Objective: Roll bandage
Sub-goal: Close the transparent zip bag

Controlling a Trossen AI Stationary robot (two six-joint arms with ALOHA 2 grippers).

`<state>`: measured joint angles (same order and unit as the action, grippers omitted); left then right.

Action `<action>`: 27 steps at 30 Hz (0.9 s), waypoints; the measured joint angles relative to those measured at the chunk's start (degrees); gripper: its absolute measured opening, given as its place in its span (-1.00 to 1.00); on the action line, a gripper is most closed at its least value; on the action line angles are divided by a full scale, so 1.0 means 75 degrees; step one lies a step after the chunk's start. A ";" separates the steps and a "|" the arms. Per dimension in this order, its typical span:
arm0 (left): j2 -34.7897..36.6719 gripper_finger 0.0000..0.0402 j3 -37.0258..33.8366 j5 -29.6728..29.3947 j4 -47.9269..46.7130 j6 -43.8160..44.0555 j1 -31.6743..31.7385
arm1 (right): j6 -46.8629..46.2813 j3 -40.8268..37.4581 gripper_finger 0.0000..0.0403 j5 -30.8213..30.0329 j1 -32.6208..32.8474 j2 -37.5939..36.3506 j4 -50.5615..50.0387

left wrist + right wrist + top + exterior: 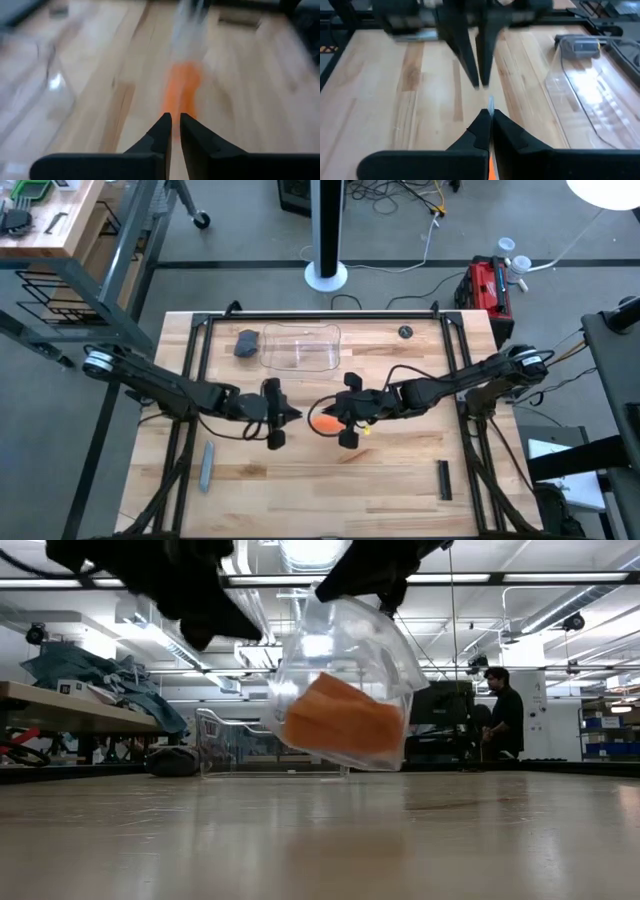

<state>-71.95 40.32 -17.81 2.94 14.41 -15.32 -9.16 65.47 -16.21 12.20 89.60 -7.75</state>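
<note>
The orange bandage (343, 718) sits inside a clear plastic wrapper (345, 650). The wrapper hangs from my right gripper (488, 116), which is shut on it above the table's middle (322, 418). My left gripper (175, 124) faces it from the table's left side (295, 415). Only a narrow gap shows between its fingers, and nothing is in it. Its tips stand just short of the wrapper's edge (490, 103). From the left wrist the bandage (182, 90) shows straight ahead, blurred. My right gripper pinches the wrapper's thin upper edge (490, 105) between its two shut fingers. It comes from the table's right side, slanting down. The wrapper hangs below the fingers, tilted and lifted clear of the table, with the bandage (325, 423) in its lower part.
A clear plastic tray (300, 347) stands at the far middle, with a grey lump (247, 343) to its left. A grey stick (207, 465) lies near left and a black strip (444, 480) near right. A person (503, 715) stands in the room beyond the table.
</note>
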 joint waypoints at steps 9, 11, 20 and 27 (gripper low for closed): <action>-0.0242 -0.70 -0.0047 -0.0845 0.1366 -0.0449 -0.0005 | -0.0233 -0.1082 -1.00 0.0012 -0.0032 0.0000 0.1849; -0.0445 -0.59 -0.0047 -0.0835 0.1489 -0.0488 0.0001 | -0.0202 -0.1327 -1.00 -0.0001 -0.0032 0.0000 0.2374; -0.1371 -0.10 -0.0050 -0.0716 0.2680 -0.1065 0.0015 | -0.0054 -0.1771 -1.00 -0.0062 -0.0029 0.0000 0.3131; -0.1805 -0.05 -0.0031 -0.0485 0.3290 -0.1361 0.0091 | 0.0455 -0.1771 -1.00 -0.0027 -0.0032 0.0003 0.3198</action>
<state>-85.49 40.08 -21.45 27.61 4.20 -14.64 -5.75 52.18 -16.41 11.97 89.62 16.24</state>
